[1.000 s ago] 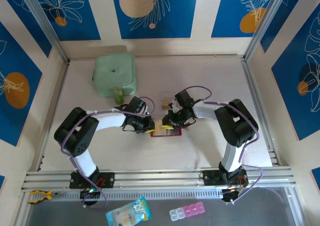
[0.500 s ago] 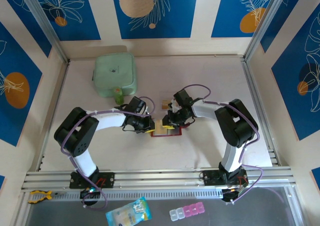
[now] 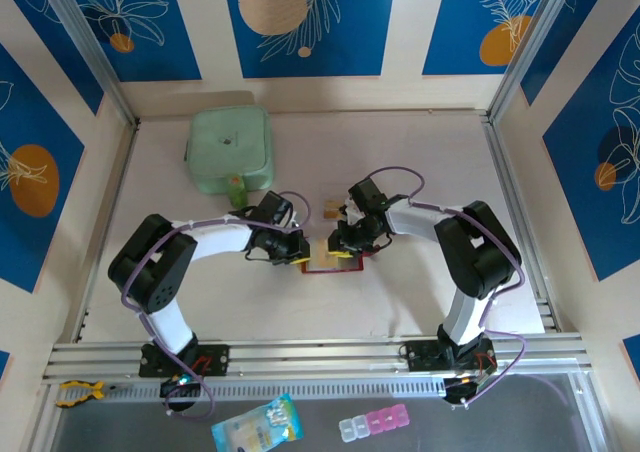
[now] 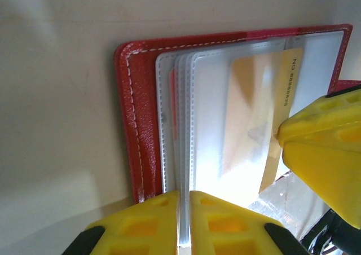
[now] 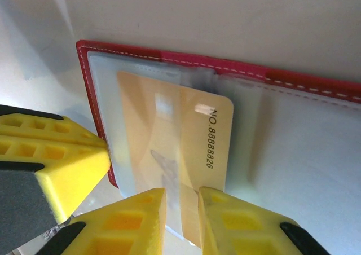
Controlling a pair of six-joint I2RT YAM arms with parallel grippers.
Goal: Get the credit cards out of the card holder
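Two grippers meet at the open red card holder (image 3: 322, 265), mid-table. Left gripper (image 4: 184, 196) is pinched almost closed on its clear sleeves (image 4: 206, 114). Right gripper (image 5: 181, 196), narrowly parted, is open over the gold credit card (image 5: 192, 142), which is partly out of its sleeve with its long axis running toward those fingers.

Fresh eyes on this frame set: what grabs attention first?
The open red card holder lies at mid-table, with both arms bent in over it. In the right wrist view a gold credit card sticks partway out of the clear sleeves. The right gripper is parted at its lower edge, and the left gripper is clamped on the sleeves' edge. A mint-green pouch lies apart at the far left.
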